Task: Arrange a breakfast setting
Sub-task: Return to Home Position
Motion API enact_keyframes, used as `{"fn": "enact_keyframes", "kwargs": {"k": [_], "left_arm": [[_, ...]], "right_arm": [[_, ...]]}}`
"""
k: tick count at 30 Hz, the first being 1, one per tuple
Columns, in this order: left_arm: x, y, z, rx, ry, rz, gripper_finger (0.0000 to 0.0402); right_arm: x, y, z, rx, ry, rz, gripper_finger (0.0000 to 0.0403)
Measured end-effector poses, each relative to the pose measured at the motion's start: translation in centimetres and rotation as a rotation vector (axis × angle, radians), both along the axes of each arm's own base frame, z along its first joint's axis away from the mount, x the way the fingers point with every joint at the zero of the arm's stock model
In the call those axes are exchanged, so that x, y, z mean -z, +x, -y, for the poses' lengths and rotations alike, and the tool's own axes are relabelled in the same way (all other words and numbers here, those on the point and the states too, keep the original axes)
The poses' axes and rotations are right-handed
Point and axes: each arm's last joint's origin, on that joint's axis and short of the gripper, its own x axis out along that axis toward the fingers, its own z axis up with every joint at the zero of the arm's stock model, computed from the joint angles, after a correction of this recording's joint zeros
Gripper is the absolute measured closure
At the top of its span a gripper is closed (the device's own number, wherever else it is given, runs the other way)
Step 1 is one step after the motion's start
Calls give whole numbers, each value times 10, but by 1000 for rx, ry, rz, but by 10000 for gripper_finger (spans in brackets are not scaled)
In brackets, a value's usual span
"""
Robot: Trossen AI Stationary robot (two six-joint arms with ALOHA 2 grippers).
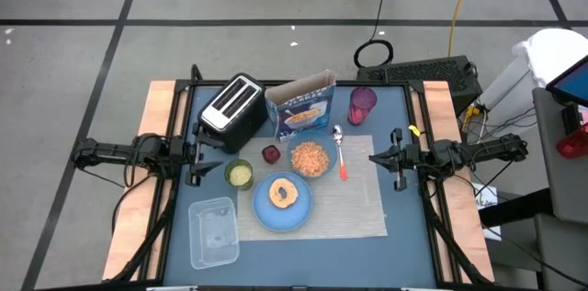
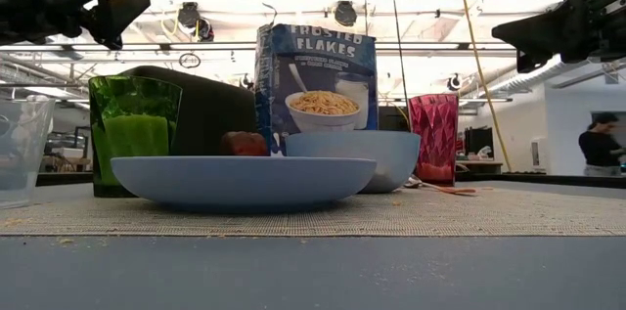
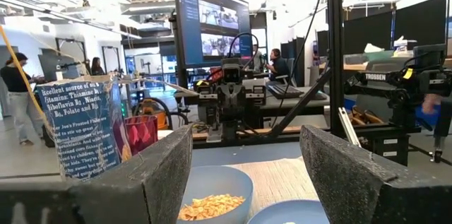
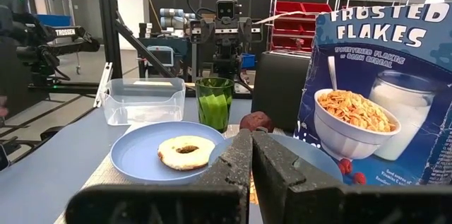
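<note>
Left gripper (image 1: 204,156): raised over the left edge of the desk (image 1: 404,227), fingers spread wide, holding nothing. Right gripper (image 1: 375,158): raised over the right edge, fingers pressed almost together, holding nothing. Both point inward, with the setting between them.

Near left corner: clear plastic container (image 1: 213,233), off the mat.
Beige placemat (image 1: 358,213): middle of the desk, reaching toward the near edge.
Light-blue plate (image 2: 245,181): on the mat's near left part, carrying a bagel (image 1: 283,193).
Green cup (image 1: 239,173): just beside the plate, on the mat's left edge.
Blue bowl (image 2: 391,158): behind the plate, filled with flakes.
Dark-red fruit (image 1: 271,153): left of the bowl.
Orange-handled spoon (image 1: 341,155): right of the bowl, bowl end toward the far edge.
Black toaster (image 1: 231,107): far left.
Cereal box (image 1: 301,107): upright, behind the bowl.
Purple cup (image 1: 362,105): right of the box.

The high view alone shows the whole spoon. In the low view the plate's rim hides the bagel and the green cup covers part of the toaster. The right wrist view shows the box's printed front.
</note>
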Motion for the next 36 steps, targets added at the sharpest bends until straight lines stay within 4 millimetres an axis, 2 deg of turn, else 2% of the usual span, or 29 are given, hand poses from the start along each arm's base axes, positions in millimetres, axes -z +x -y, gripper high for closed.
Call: {"fn": "enact_keyframes", "kwargs": {"k": [36], "left_arm": [[0, 0, 0, 0, 1, 0, 133]], "right_arm": [[0, 0, -3, -32, 0, -2, 399]]}}
